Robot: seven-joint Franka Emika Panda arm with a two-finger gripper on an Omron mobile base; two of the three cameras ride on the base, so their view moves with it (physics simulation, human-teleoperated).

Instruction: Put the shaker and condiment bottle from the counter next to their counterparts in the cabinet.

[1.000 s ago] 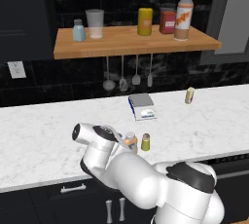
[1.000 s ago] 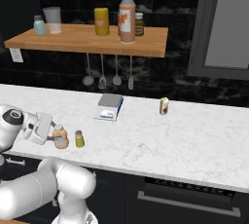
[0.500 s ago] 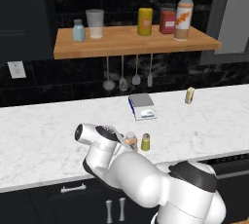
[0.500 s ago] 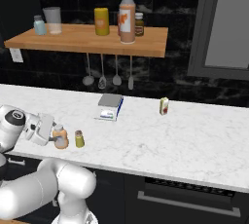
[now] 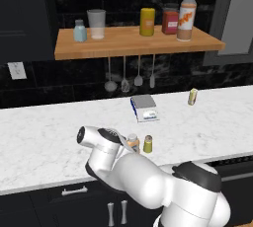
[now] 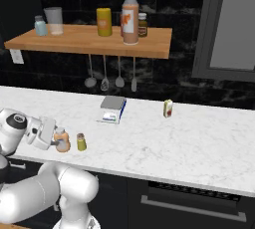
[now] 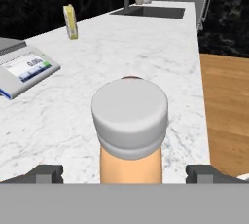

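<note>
Hand view: the condiment bottle (image 7: 130, 135) is seen standing on the bench (image 7: 146, 38), framed by the spread claw (image 7: 129, 172), not yet pinched. The shaker (image 6: 81, 142) stands just beside; it could be knocked over.

From the hand view I can't see the base of the condiment bottle (image 7: 130, 135); the bottom of the picture cuts it off, and its pale cap hides nearly all of the shaker behind it. My claw (image 7: 125, 173) shows just two dark fingertips (image 7: 44, 173) at the bottom edge, standing apart to either side of the bottle; they don't touch it. The scale (image 7: 22, 67) runs off the left edge.
</note>
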